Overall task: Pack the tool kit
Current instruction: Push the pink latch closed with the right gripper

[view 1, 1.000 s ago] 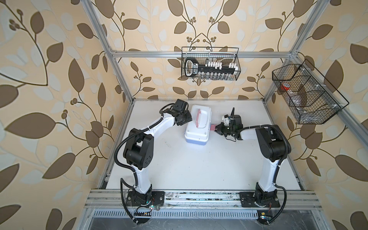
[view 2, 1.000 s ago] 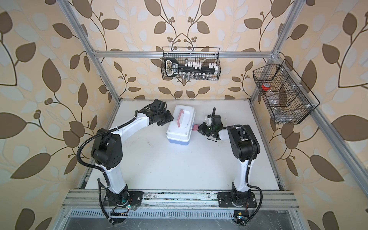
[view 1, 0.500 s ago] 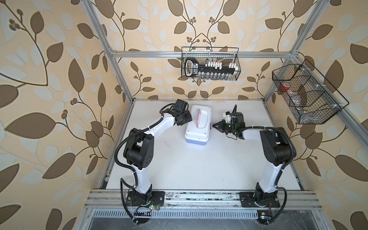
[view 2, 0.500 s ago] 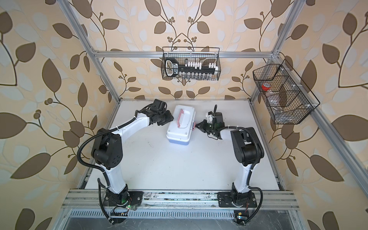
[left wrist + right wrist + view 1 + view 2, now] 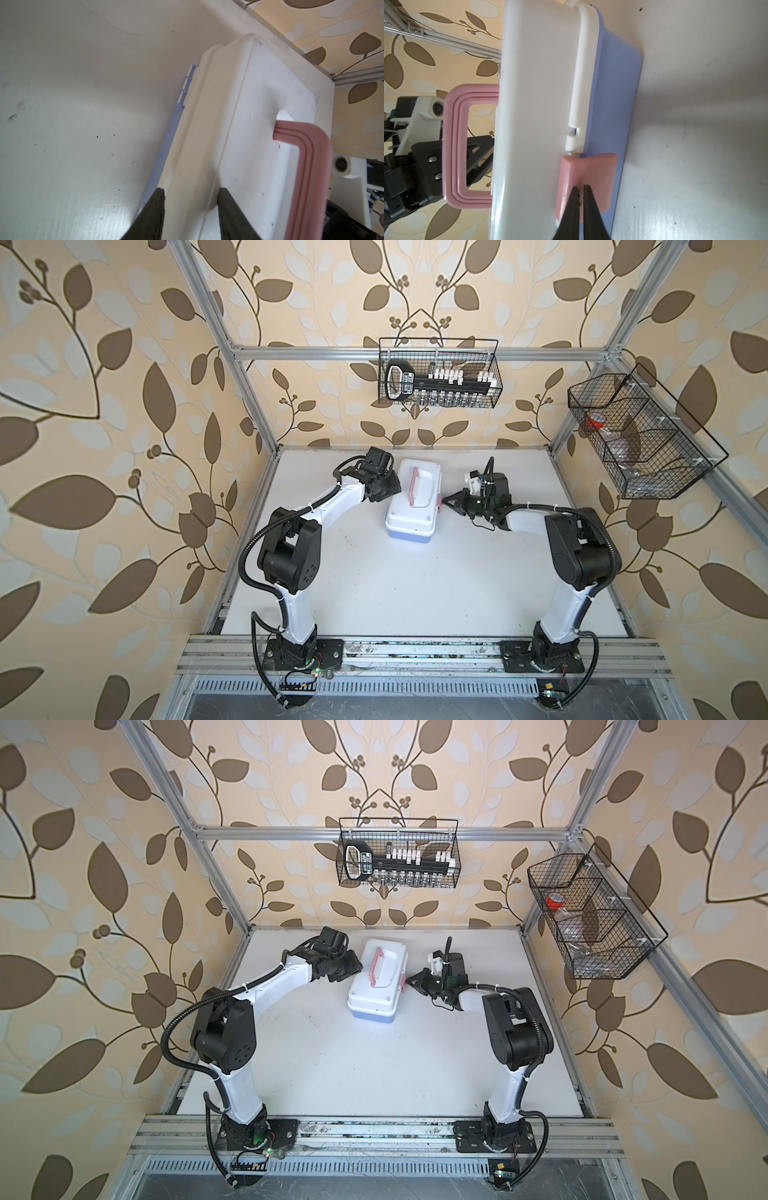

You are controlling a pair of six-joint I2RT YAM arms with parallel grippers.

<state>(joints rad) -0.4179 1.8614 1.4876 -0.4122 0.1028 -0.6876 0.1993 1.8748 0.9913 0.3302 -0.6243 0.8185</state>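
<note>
Standing by the table (image 5: 415, 593), I see in both top views the tool kit (image 5: 413, 499) lying toward the back with its lid down and an arm at each long side. The left pincer (image 5: 394, 488) sits against the hinge side. The right pincer (image 5: 448, 502) points at the pink latch (image 5: 402, 984) on the opposite side. No loose tools show on the table, so I take this for the closing step.

From the left wrist, the left pincer's fingers (image 5: 149, 207) are spread, their tips set against the white lid (image 5: 239, 124) near its rim. They seem to be bracing the case, not pinching anything. The pink handle (image 5: 307, 166) stands up beyond them.

From the right wrist, the right pincer's jaws are pressed together, with the tips touching the latch over the blue base (image 5: 612, 93). Whether the latch has snapped home I cannot tell.

I judge three risks from here:
- The narrow closed tips could skid off the latch's smooth, sloped face.
- A push not matched by the left brace could slide the light case across the table.
- A half-caught latch would let the lid spring open once the case is lifted.
</note>
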